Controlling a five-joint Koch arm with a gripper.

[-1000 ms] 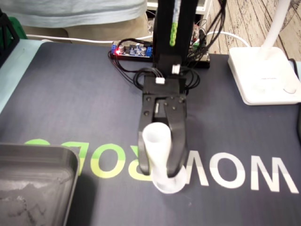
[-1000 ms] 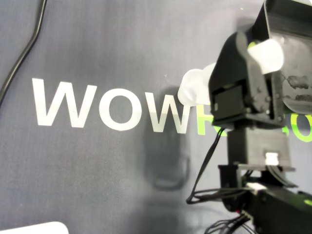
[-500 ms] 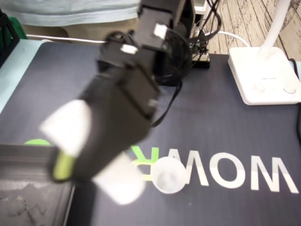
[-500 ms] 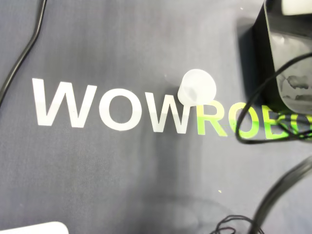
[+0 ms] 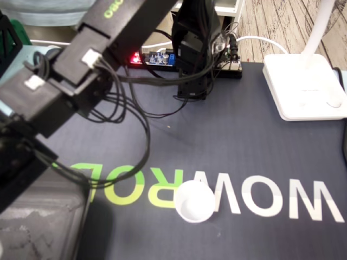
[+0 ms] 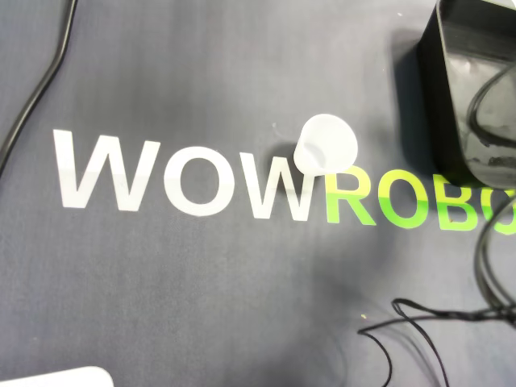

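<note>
Fixed view, starting at the left: the black arm (image 5: 59, 92) leans down over the grey tray (image 5: 49, 223) in the lower left corner. Its gripper runs off the edge, so I cannot tell how the jaws stand or whether they hold anything. Further right, the white cup (image 5: 195, 201) stands upright and alone on the dark mat (image 5: 244, 146), between the green R and the white W and well apart from the tray. A white lamp base (image 5: 303, 86) sits at the far right. Overhead, the cup (image 6: 325, 145) is on the same letters, with the tray (image 6: 439, 105) to its right.
</note>
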